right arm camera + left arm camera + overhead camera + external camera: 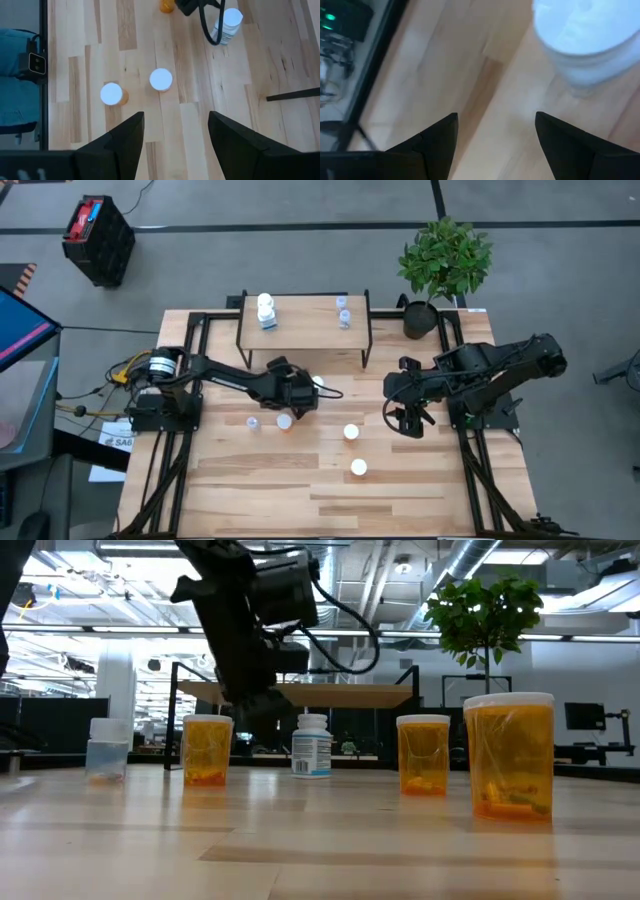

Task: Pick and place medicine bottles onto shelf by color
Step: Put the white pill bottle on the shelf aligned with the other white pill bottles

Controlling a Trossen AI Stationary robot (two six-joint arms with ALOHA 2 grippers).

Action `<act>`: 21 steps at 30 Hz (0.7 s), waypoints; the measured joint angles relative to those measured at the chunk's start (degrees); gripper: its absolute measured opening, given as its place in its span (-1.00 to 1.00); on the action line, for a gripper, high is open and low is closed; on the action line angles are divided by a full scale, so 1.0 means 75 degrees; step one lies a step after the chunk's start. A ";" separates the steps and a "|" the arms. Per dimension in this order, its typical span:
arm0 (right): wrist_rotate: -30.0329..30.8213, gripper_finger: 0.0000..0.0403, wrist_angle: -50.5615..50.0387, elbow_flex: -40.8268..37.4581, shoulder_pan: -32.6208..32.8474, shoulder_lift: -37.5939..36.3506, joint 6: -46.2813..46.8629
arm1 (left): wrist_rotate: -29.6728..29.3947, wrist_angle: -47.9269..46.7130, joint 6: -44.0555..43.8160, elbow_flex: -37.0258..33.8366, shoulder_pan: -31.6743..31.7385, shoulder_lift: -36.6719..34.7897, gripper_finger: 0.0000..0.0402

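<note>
A white medicine bottle (587,42) stands upright on the table just ahead of my left gripper (495,132), which is open and slants down at it near the shelf's front; the same bottle (312,745) shows in the low view. The shelf (305,330) at the table's far side carries white bottles (266,311) at its left and clear bottles (343,314) to the right. On the table stand a clear bottle (253,421) and three orange bottles (285,421), (351,432), (358,468). My right gripper (408,422) hangs open, high over the table's right part.
A potted plant (440,265) stands at the far right corner. Black frame rails (190,380) run along both sides of the table. The nearest strip of the wooden tabletop (300,500) carries nothing.
</note>
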 joint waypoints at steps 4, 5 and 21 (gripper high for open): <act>0.0001 0.21 -0.0001 0.0000 0.0000 0.0000 0.0003 | 0.0354 0.0796 0.0294 0.0003 -0.0012 -0.0032 0.26; 0.0001 0.21 -0.0001 0.0000 0.0000 0.0000 0.0002 | 0.0349 0.0969 0.0432 0.0003 -0.0022 -0.0064 0.26; -0.0002 0.21 0.0041 0.0000 -0.0003 0.0001 0.0006 | 0.1665 0.2637 0.1640 0.0725 -0.0156 -0.0096 0.26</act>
